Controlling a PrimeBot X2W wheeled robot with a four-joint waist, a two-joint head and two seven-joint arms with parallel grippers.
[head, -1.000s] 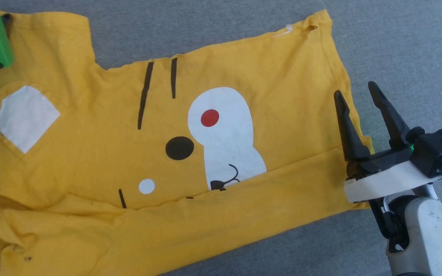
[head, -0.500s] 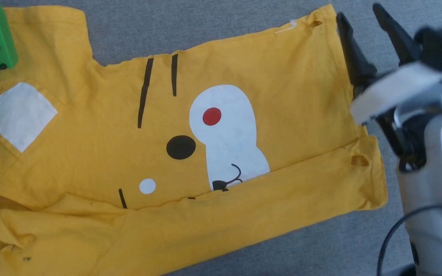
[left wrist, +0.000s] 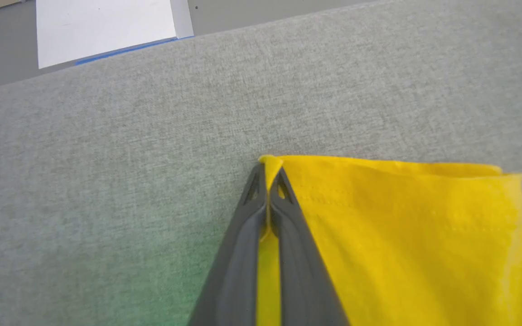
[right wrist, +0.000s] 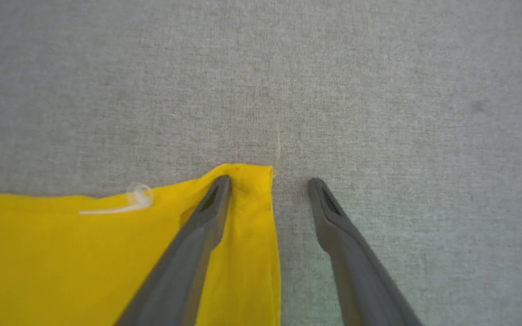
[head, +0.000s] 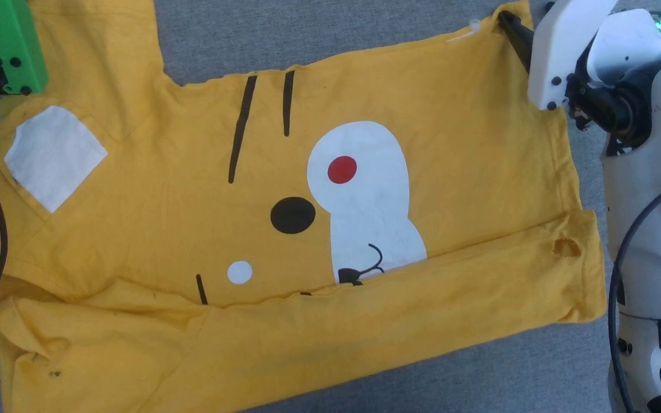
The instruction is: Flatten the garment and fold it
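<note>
Yellow garment lies spread on the grey tabletop, cartoon face up, one long edge folded over onto the print. Left tool is pressed together, pinching a corner of the garment between its fingers. Right tool is spread at another corner: one finger over the cloth near the white tag, the other over bare tabletop just off the garment's edge.

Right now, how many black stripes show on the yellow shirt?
3. Two long stripes side by side near the shirt's far edge; one short stripe at the folded flap, which may hide more.
</note>
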